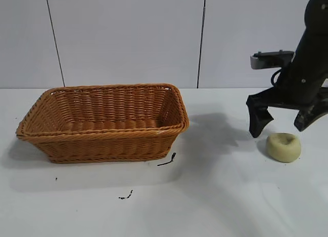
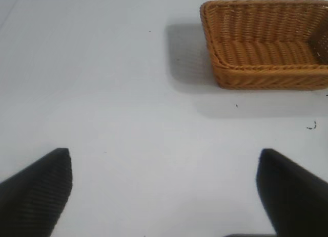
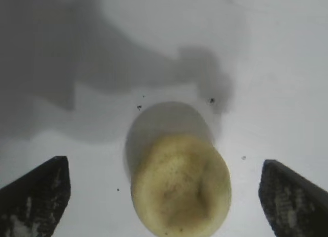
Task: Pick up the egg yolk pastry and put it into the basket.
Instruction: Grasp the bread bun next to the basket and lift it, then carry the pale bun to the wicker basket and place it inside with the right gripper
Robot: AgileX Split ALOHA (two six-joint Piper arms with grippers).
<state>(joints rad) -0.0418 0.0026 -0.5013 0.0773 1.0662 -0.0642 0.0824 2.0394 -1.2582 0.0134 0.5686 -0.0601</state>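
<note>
One small pastry is all you have to move, and the egg yolk pastry (image 1: 283,147) looks light, soft and crumbly rather than stiff, so judge it as something that will dent or flake under a hard squeeze. Its matte skin should give the pads decent friction; slipping seems less of a risk than crushing. Take it across its widest part, on the rounded flanks low down, not over the dimpled crown, and close only until it stops yielding. It sits on the white table (image 1: 225,196) at the right of the exterior view, well apart from the basket (image 1: 102,145), which stands at centre left. To look at, it is a round, pale yellowish-green lump, bun-shaped, with a shallow dimple in the top and a faintly speckled surface, far smaller than the orange-brown wicker basket. Your right gripper (image 1: 284,125) hangs just above and behind it with the jaws spread wide; in the right wrist view the pastry lies between the two dark fingertips (image 3: 36,196), touching neither. Your left gripper (image 2: 164,196) is parked away from the work, jaws also wide apart, with only bare table between them and the basket in the upper right of its view.
</note>
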